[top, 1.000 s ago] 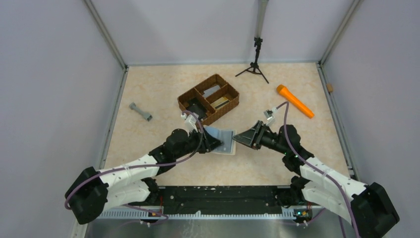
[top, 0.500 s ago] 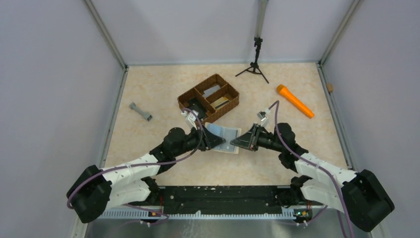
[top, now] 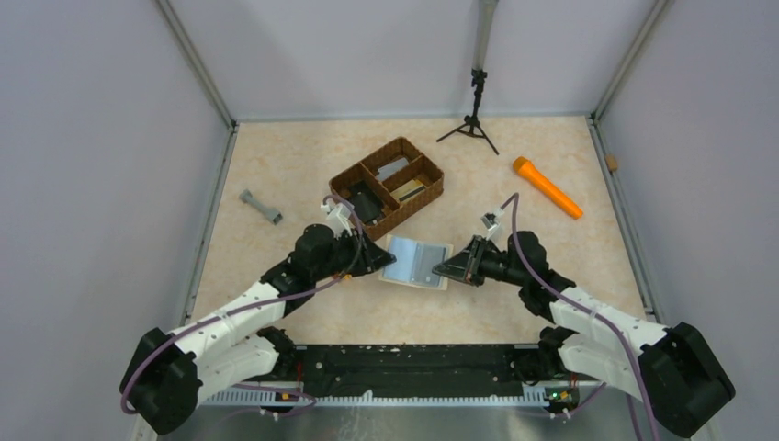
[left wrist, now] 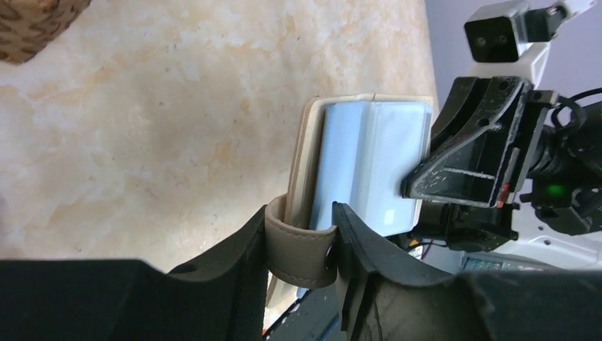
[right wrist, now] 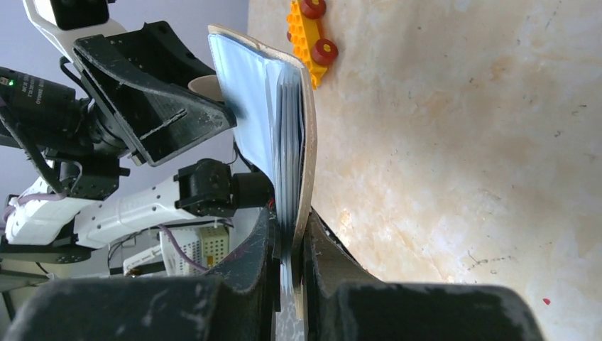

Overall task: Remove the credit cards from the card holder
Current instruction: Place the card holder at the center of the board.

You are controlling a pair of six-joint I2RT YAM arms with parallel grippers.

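Your left pincer [left wrist: 304,236] grips the card holder [top: 418,263] by its strap [left wrist: 298,250], your right pincer [right wrist: 291,245] clamps the opposite edge, holding it open mid-counter [top: 303,165], and no credit cards appear out yet.

A pale, marbled beige table [top: 303,165] is boxed in by plain lavender-grey walls [top: 92,138] on the left, far and right sides. Slanting metal posts [top: 196,66] mark the far corners. The light is soft and even.
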